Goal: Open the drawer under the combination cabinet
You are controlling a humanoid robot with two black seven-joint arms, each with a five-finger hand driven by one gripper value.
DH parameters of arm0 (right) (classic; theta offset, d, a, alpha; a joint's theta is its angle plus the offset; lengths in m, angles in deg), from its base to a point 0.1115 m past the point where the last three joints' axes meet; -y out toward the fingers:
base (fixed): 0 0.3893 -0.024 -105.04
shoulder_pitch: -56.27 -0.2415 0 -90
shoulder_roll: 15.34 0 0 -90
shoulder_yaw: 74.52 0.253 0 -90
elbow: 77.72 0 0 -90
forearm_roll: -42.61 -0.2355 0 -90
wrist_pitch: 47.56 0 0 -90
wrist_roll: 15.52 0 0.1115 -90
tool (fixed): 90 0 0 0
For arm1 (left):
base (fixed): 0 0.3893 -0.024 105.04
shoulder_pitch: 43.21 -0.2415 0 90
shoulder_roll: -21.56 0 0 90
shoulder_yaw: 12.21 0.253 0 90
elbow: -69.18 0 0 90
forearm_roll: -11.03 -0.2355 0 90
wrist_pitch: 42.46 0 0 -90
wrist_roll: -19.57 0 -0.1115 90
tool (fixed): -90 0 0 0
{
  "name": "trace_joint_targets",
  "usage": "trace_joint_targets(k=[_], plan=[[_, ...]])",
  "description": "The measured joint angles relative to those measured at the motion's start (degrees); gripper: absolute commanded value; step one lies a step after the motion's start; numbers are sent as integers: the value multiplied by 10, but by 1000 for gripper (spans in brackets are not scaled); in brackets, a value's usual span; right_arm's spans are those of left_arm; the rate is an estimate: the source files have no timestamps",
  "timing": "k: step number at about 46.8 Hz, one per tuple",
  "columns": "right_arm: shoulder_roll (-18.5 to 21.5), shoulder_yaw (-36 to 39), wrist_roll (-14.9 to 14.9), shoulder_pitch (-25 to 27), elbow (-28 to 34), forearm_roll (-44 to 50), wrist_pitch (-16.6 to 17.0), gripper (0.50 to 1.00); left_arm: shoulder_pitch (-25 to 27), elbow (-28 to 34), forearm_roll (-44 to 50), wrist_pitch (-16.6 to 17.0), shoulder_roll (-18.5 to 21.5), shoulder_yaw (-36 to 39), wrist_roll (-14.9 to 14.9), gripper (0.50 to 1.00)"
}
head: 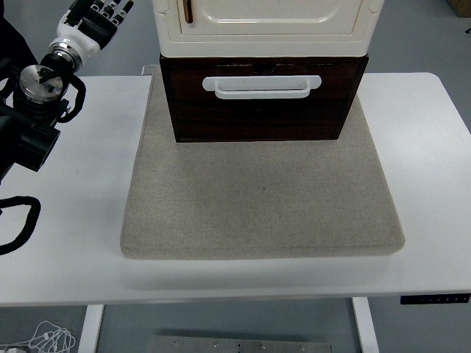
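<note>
At the upper left of the frame the left hand (94, 18) hangs with fingers loosely spread, gripping nothing, well apart from the dark drawer (261, 99) at top centre under the cream cabinet (265, 26). The drawer looks shut, its white handle (261, 87) untouched. Risk: a pull could drag the whole cabinet forward across the grey mat (261, 198), or fingers could slip off the shallow handle.

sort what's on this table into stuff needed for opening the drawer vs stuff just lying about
For the job: dark brown drawer, its white handle, cream cabinet above it, left hand raised at the top left.

Just lying about: grey mat, white table.
</note>
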Motion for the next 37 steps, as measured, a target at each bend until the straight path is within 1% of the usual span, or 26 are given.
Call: trace_joint_targets(k=[15, 24, 37], plan=[[0, 0, 0, 0, 0, 0, 0, 926, 0, -1, -1, -1, 1, 0, 0, 1000], [0, 0, 0, 0, 0, 0, 0, 926, 7, -7, 2, -22, 11, 0, 0, 1000], [0, 0, 0, 0, 0, 0, 0, 926, 13, -8, 0, -26, 33, 0, -1, 1000]])
